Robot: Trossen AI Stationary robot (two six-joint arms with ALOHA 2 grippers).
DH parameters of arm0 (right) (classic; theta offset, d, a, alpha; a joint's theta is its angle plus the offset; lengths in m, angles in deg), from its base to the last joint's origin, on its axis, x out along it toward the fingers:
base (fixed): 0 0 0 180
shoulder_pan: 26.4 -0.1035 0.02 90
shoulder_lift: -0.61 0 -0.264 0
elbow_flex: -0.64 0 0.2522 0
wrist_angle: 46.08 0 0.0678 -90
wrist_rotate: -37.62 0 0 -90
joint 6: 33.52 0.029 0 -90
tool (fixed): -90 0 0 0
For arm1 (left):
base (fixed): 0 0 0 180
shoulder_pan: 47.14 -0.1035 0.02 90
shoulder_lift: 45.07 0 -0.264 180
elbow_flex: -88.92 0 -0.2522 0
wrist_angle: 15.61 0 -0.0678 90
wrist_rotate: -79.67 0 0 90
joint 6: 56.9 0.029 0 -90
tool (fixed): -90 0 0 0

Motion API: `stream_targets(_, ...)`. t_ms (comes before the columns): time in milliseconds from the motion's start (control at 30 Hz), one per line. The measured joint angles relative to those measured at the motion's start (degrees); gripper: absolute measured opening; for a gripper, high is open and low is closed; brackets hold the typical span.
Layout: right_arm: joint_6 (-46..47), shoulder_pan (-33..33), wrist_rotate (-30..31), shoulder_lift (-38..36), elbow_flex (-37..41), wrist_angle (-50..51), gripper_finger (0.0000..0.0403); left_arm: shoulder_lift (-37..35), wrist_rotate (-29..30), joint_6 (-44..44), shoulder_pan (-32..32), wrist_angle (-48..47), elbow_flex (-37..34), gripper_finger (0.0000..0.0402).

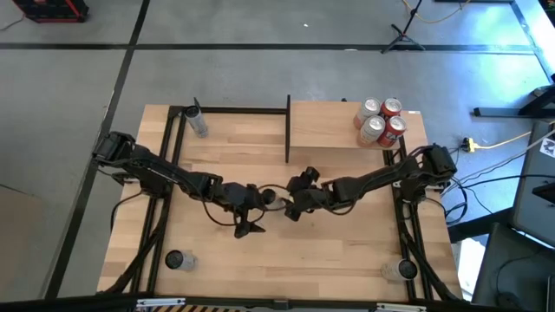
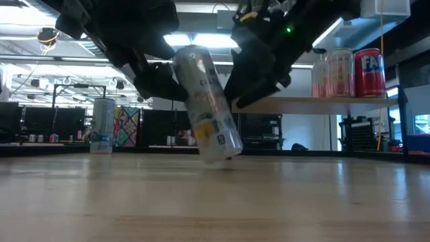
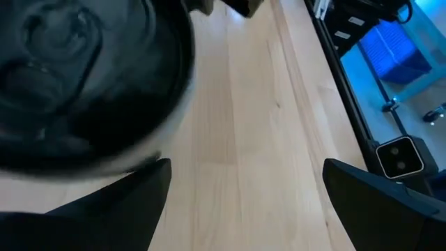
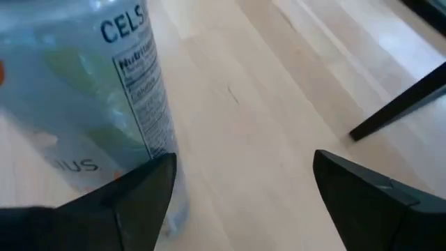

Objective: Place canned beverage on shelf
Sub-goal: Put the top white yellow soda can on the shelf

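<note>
A: Can? Where is it?

B: Silver can [image 2: 207,104] mid-worktop [image 1: 347,251], tilted, its top leaning toward the left side of the low view, bottom edge on the wood. In the high view it sits between the two gripper tips, around [image 1: 270,198].

A: Left gripper?

B: Left gripper [image 1: 250,211] reaches in from the left; fingers spread wide, nothing clamped. In its wrist view the can's round end [image 3: 83,77] fills the frame just ahead of the fingers [image 3: 118,209], off to one side, not between them.

A: Right gripper?

B: Right gripper [image 1: 295,201] comes in from the right, also wide. In its wrist view the can [image 4: 90,90] stands just by one finger [image 4: 132,202], partly overlapping it, not squarely in the gap. Cannot tell if it touches.

A: So nobody is holding it?

B: No closed grip visible on either side. What keeps it tilted I cannot tell.

A: Shelf?

B: Pale board [image 1: 334,126] at the far right of the worktop, raised. Four red and pink cans [image 1: 381,120] clustered on its right end. Silver can is well apart from it, down on the worktop.

A: Other stuff?

B: One more silver can [image 1: 198,121] standing far left, two more at the near corners [image 1: 178,259] and [image 1: 401,270].
</note>
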Motion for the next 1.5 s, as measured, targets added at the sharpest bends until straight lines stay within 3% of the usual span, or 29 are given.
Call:
stream_targets(433, -0.55, 0.33, -3.78, -0.04, -1.15, 2.16, 0.0335, 0.00, 0.68, -0.30, -0.02, -3.29, 0.00, 0.0372)
stream_targets(1300, -1.27, 0.26, -5.39, -0.63, -1.19, 5.88, 0.0335, -0.72, 2.26, -0.61, -0.13, -2.58, 0.09, 0.0373)
stream_targets(1500, -1.34, 0.26, -9.38, -1.94, -1.21, 6.62, 0.0335, -1.52, 2.00, -0.74, -0.02, -3.07, 0.13, 0.0373)
